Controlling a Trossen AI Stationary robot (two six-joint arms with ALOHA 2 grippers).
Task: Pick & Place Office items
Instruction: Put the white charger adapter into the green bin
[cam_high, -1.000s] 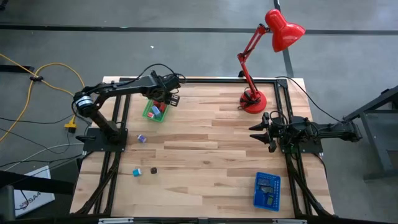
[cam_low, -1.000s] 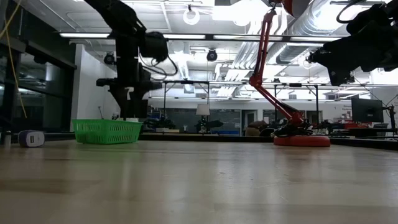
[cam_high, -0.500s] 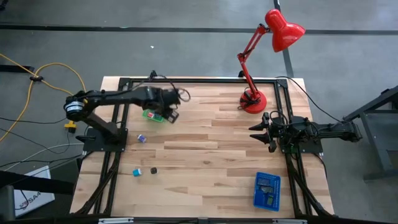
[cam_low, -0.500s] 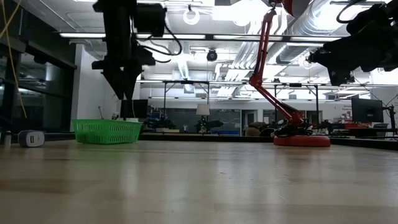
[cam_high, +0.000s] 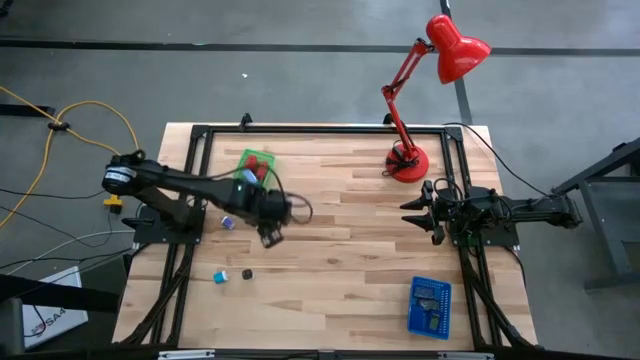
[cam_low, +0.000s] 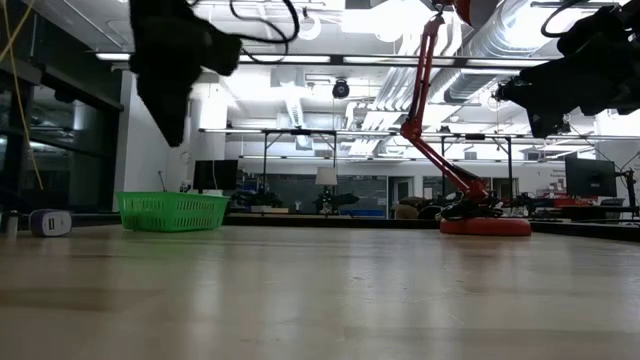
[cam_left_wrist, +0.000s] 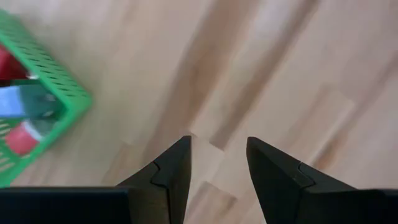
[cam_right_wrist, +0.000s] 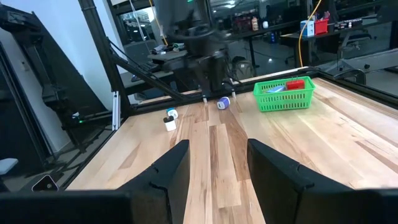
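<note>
My left gripper hovers open and empty over bare wood, near the table's middle and just on the near side of the green tray. In the left wrist view its fingers frame bare wood, with the tray off to one side. The tray holds red and blue office items. A lilac piece, a teal block and a black piece lie loose on the table's left. My right gripper waits open at the right side.
A red desk lamp stands with its base at the far right. A blue perforated tray with items lies at the near right. Black frame rails run along the table's edges. Bare wood lies between the two arms.
My left gripper has risen out of the green tray and gone toward the table's near edge. It now hangs over bare wood, with nothing between its fingers. The tray and its items stay in place.
</note>
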